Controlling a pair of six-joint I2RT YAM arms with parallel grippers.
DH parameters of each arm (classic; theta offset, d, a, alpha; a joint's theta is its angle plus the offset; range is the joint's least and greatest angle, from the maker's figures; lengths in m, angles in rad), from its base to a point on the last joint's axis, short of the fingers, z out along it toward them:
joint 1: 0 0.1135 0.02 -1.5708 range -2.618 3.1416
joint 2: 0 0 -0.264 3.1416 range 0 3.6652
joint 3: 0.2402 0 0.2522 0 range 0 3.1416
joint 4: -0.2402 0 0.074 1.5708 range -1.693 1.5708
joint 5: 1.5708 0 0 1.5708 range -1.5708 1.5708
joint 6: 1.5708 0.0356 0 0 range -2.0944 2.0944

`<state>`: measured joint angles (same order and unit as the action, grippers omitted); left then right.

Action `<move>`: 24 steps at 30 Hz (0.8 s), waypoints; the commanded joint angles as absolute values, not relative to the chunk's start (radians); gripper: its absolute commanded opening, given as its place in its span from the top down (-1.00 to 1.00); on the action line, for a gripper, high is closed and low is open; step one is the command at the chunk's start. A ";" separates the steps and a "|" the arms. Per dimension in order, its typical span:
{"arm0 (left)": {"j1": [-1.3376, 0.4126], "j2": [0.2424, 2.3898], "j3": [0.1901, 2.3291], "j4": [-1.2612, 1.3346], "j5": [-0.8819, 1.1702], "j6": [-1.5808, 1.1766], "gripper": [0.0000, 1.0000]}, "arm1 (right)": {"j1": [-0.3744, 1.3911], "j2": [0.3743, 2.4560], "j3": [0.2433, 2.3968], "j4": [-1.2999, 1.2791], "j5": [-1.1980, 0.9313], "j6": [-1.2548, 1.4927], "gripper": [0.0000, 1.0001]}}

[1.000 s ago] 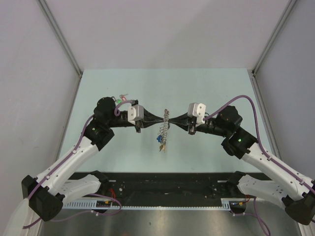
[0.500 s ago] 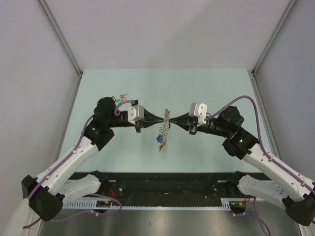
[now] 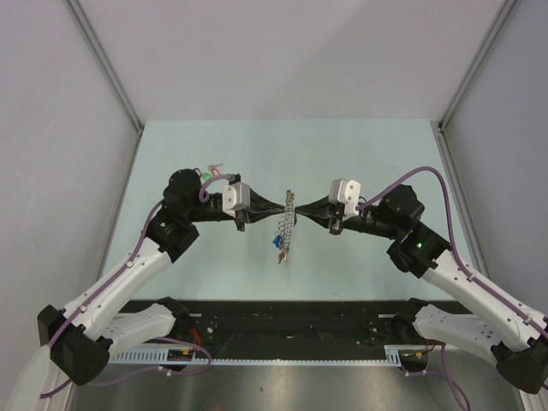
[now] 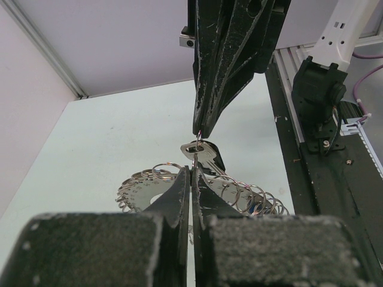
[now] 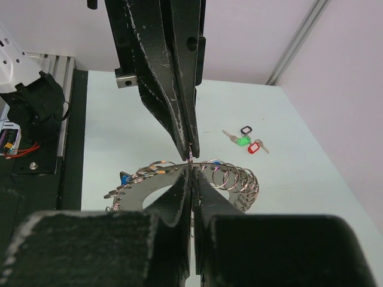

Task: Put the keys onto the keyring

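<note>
The keyring point(image 3: 285, 228) hangs between the two grippers above the table. It is a flat silvery disc with a hole and several small split rings round its rim, and it shows in the left wrist view point(image 4: 142, 186) and the right wrist view point(image 5: 157, 180). My left gripper point(image 3: 283, 205) point(image 4: 192, 171) is shut on a thin ring at its top edge. My right gripper point(image 3: 297, 206) point(image 5: 191, 169) is shut on the same spot, tip to tip. A silver key point(image 4: 203, 152) sits at the meeting tips. A blue tag point(image 3: 278, 242) hangs low on the ring.
Loose keys with green, red and black tags point(image 5: 246, 141) lie on the pale green table point(image 3: 360, 154) at the back left, behind my left wrist point(image 3: 210, 174). A black rail point(image 3: 291, 317) runs along the near edge.
My right wrist has shifted very slightly. Both grippers stay shut tip to tip with the keyring hanging between them.
</note>
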<state>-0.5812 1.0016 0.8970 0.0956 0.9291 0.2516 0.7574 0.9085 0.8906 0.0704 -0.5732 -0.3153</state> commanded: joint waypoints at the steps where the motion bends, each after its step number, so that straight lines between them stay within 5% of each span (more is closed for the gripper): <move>1: -0.578 0.999 0.902 0.163 0.956 0.245 1.00 | 0.753 0.917 0.913 0.097 -0.584 -0.305 1.00; 24: -0.578 0.996 0.907 0.143 0.945 0.265 0.99 | 0.741 0.904 0.911 0.075 -0.578 -0.288 1.00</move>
